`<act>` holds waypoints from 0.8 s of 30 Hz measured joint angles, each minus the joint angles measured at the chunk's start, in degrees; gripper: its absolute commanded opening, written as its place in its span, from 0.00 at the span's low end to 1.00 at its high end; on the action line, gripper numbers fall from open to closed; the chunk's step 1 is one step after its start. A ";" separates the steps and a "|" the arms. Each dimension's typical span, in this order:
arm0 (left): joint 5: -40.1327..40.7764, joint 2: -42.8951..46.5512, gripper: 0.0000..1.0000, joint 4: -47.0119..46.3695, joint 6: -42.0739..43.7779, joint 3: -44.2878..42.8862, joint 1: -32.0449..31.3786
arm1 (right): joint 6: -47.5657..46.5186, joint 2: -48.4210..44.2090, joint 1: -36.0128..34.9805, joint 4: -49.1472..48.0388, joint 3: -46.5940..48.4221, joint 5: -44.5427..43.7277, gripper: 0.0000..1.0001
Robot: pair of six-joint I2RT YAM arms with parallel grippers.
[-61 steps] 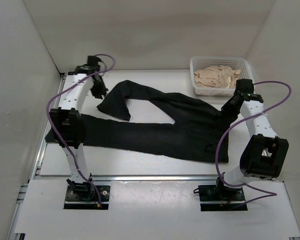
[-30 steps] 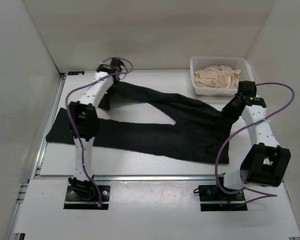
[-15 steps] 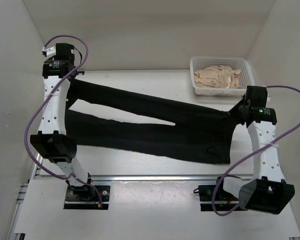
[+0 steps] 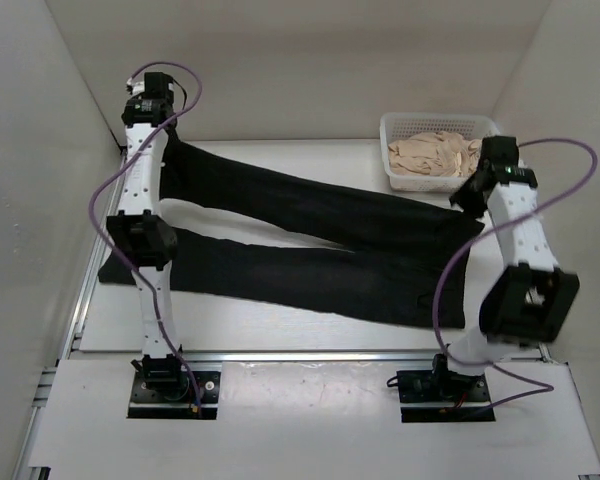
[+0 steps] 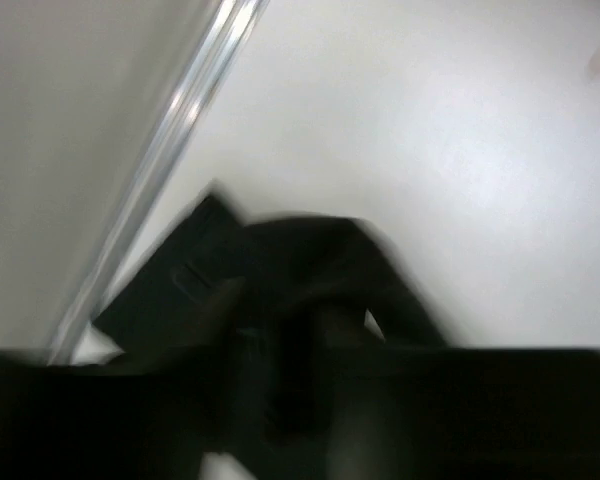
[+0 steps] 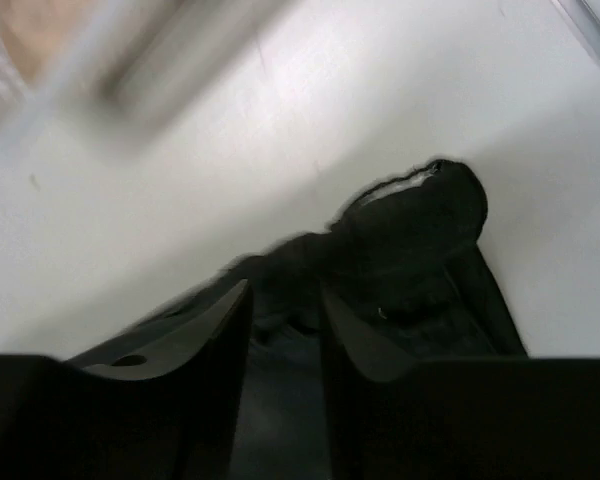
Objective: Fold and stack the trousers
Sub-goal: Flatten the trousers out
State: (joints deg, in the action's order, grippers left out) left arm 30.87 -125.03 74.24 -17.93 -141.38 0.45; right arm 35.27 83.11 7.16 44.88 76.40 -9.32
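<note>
Releasing trousers [image 4: 310, 255] flat on table [image 4: 280, 312], legs leftward: my left tool [image 4: 167, 140] lets go of far leg's cuff; my right tool [image 4: 468, 196] lets go of waistband corner near basket [image 4: 387, 150].

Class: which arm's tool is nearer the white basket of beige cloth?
Right. The right tool is just in front of the basket, at the waistband of the trousers; the left tool is far to its left, at a leg end.
</note>
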 measured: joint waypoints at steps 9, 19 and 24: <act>-4.57 -10.78 0.77 -9.38 -0.94 -0.59 2.84 | -2.16 15.69 0.44 -3.52 13.14 -3.89 0.71; -10.43 -2.80 0.10 -11.61 0.55 3.43 6.78 | -2.62 7.17 0.15 -3.58 -1.90 -0.83 0.31; -15.06 -2.01 0.38 -12.74 0.39 12.09 3.52 | -2.91 5.07 0.15 -5.99 -6.60 5.03 0.13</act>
State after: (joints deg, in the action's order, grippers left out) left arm 15.81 -127.04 61.49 -17.54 -129.29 3.97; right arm 32.36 88.18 7.31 38.89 69.80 -4.29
